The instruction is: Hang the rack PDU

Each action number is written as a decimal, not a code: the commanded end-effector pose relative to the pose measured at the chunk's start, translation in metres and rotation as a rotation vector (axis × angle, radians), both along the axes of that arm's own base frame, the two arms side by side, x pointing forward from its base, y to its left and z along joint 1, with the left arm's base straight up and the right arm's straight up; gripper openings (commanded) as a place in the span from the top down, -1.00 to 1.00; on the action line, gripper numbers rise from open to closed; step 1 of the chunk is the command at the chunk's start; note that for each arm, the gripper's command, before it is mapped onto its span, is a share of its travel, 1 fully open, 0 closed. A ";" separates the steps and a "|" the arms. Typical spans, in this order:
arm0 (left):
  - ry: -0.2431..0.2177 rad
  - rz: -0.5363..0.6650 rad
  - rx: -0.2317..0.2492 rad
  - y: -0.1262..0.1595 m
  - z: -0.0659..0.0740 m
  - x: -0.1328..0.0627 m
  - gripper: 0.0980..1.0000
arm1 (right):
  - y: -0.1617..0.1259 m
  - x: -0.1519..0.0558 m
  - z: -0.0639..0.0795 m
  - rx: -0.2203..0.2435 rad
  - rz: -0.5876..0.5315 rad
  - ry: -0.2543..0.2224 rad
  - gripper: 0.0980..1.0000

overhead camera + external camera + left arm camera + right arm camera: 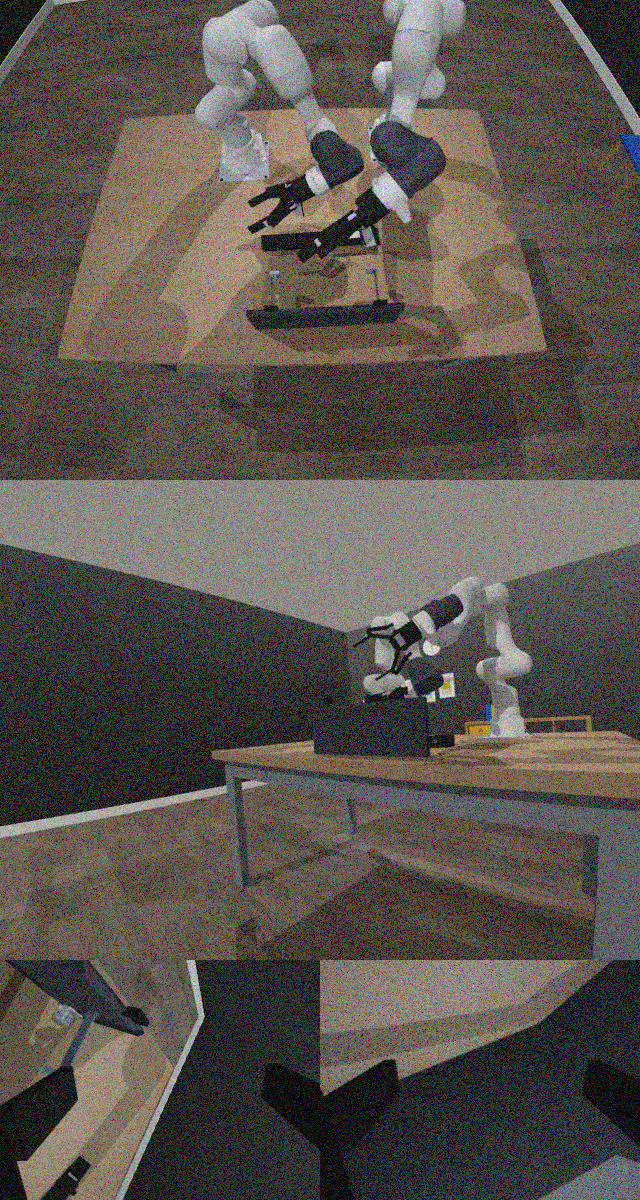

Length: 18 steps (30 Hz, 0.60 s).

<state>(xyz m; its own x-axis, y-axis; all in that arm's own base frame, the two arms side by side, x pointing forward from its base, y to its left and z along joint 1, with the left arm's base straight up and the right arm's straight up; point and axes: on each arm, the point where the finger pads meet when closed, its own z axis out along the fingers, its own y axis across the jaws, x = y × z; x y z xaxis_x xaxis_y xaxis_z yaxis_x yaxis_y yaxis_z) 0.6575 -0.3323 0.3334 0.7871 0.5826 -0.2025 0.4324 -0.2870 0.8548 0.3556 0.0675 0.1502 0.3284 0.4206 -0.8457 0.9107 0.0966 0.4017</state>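
Both your jaws are spread wide, holding nothing. That PDU [289, 242] [442, 739] looks stiff, so grab near each end.

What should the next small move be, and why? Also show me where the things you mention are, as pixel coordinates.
I'd turn the open claw crossing the PDU [289, 241] in the top view [313, 252] square to it before lowering: its fingers lie diagonally over the bar, which still needs gripping and sits apart from the keyhole plates [274, 272].
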 end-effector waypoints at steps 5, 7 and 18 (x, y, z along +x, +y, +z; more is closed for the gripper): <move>-0.013 -0.012 0.008 0.000 -0.001 0.000 -1.00 | -0.024 0.006 0.002 0.062 -0.164 -0.066 -1.00; -0.013 -0.012 0.008 0.000 -0.001 0.000 -1.00 | -0.031 0.008 0.003 0.074 -0.204 -0.078 -1.00; -0.013 -0.012 0.008 0.000 -0.001 0.000 -1.00 | -0.066 0.016 0.009 0.131 -0.409 -0.146 -1.00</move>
<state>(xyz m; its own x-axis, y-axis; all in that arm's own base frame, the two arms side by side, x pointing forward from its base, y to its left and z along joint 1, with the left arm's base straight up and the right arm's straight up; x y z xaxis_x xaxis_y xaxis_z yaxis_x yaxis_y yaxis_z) 0.6572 -0.3328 0.3334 0.7935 0.5774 -0.1922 0.4219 -0.2945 0.8575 0.3713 0.0082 0.1586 0.5494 0.3544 -0.7566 0.8352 -0.2567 0.4863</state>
